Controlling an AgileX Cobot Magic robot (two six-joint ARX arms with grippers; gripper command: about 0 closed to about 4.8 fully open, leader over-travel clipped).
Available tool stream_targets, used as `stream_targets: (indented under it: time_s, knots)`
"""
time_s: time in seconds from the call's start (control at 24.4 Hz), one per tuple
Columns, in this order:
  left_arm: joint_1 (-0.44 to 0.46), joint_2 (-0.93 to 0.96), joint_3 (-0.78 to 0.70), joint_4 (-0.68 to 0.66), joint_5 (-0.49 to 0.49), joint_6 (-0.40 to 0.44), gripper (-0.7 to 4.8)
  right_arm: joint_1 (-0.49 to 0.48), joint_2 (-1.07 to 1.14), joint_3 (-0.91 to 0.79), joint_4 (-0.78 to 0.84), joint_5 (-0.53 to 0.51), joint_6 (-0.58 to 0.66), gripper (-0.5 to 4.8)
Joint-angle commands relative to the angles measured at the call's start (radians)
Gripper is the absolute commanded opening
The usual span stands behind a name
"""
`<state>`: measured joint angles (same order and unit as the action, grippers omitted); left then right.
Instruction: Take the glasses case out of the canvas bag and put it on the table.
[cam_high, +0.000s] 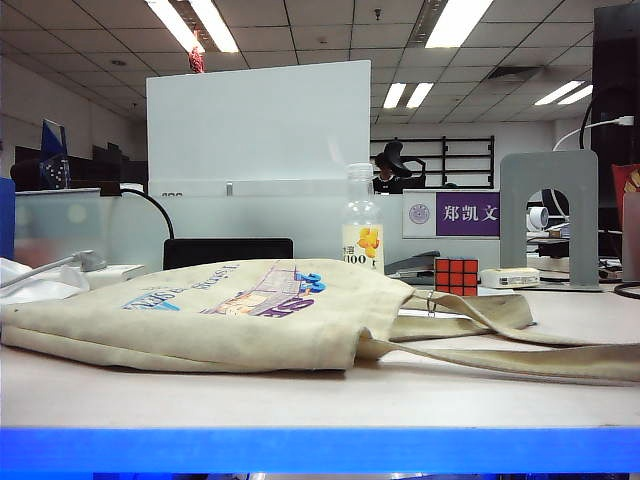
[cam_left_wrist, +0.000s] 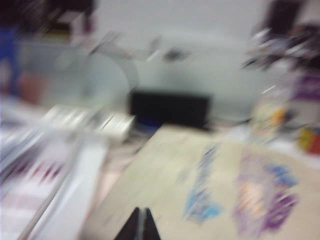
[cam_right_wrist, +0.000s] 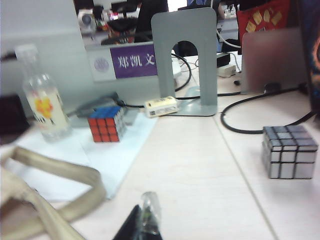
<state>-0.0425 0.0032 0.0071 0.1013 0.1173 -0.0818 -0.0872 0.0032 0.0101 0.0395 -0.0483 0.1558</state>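
The beige canvas bag (cam_high: 200, 320) lies flat on the pale table (cam_high: 300, 400) with its blue-purple print facing up and its long straps (cam_high: 500, 340) trailing to the right. The glasses case is hidden. Neither arm shows in the exterior view. In the blurred left wrist view, my left gripper (cam_left_wrist: 141, 222) is shut and empty, hovering over the near edge of the bag (cam_left_wrist: 200, 190). My right gripper (cam_right_wrist: 145, 222) is also shut on nothing, above bare table (cam_right_wrist: 200, 165) just beside the bag's straps (cam_right_wrist: 55, 175).
A clear bottle (cam_high: 362, 225) and a red Rubik's cube (cam_high: 456, 275) stand behind the bag on a white sheet (cam_right_wrist: 100, 155). Further right are a grey bookend (cam_right_wrist: 185, 60), a black cable (cam_right_wrist: 250, 127) and a silver mirror cube (cam_right_wrist: 289, 151). White papers (cam_left_wrist: 45, 165) lie left of the bag.
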Motion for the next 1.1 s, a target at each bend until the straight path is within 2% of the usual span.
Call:
stream_targets:
  time_s: [0.04, 0.12, 0.25, 0.45, 0.61, 0.7, 0.78, 0.86, 0.94, 1.02, 1.1]
  knots:
    - [0.001, 0.006, 0.021, 0.055, 0.072, -0.025, -0.05, 0.0, -0.002, 0.014, 0.01, -0.066, 0.075, 0.08]
    - [-0.002, 0.032, 0.046, 0.026, 0.098, -0.054, -0.05, 0.0, -0.002, 0.041, -0.024, -0.126, 0.08, 0.08]
    - [-0.025, 0.112, 0.095, 0.043, 0.158, -0.047, -0.05, 0.0, -0.001, 0.11, -0.122, -0.188, 0.08, 0.08]
    - [-0.13, 0.375, 0.229, 0.081, 0.165, -0.025, -0.05, 0.0, 0.009, 0.235, -0.281, -0.195, 0.093, 0.08]
    - [-0.267, 0.67, 0.399, 0.098, 0.183, 0.048, -0.05, 0.0, 0.035, 0.334, -0.401, -0.218, 0.13, 0.08]
    - [-0.366, 0.866, 0.536, 0.116, 0.199, 0.098, -0.05, 0.0, 0.069, 0.419, -0.481, -0.247, 0.133, 0.08]
    - [-0.447, 1.034, 0.676, 0.107, 0.288, 0.094, -0.05, 0.0, 0.106, 0.511, -0.571, -0.248, 0.133, 0.07]
    - [-0.514, 1.169, 0.806, 0.048, 0.36, 0.091, -0.05, 0.0, 0.157, 0.609, -0.692, -0.249, 0.131, -0.05]
    - [-0.563, 1.257, 0.903, -0.072, 0.383, 0.115, -0.04, 0.0, 0.211, 0.69, -0.803, -0.302, 0.105, -0.05]
    - [-0.594, 1.299, 0.97, -0.249, 0.408, 0.187, -0.03, 0.001, 0.245, 0.741, -0.856, -0.407, 0.055, -0.05]
    - [-0.638, 1.321, 1.018, -0.435, 0.406, 0.278, 0.1, 0.033, 0.236, 0.756, -0.843, -0.417, 0.045, -0.05]
